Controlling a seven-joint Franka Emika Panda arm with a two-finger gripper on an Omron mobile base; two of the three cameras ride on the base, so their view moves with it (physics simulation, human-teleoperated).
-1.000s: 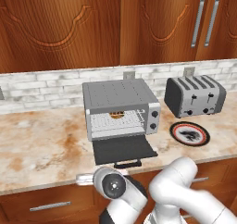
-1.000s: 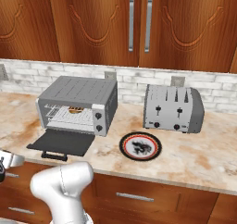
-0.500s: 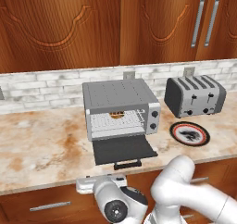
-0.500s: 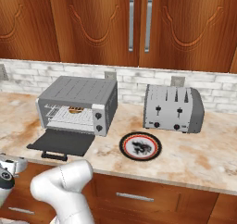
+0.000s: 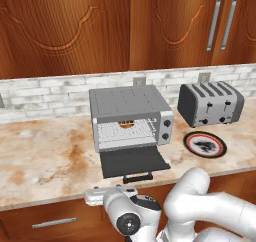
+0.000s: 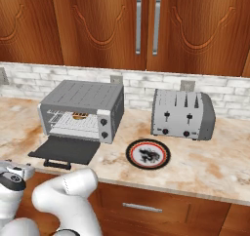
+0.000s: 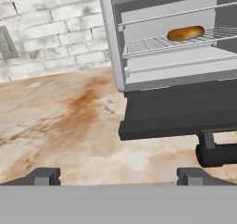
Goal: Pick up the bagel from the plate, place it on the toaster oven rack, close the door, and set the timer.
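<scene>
The bagel (image 7: pixel 185 33) lies on the toaster oven rack (image 7: pixel 152 43), toward the back of the cavity; the plate (image 5: pixel 205 144) sits bare at 3 o'clock of the oven. The door (image 7: pixel 180 112) hangs open, flat over the counter (image 7: pixel 60 121). I judge it rigid, hinged and light; its black bar handle (image 7: pixel 217 153) is the hold. My gripper (image 7: pixel 118 176) is spread wide, holding nothing, low before the door's front edge.
</scene>
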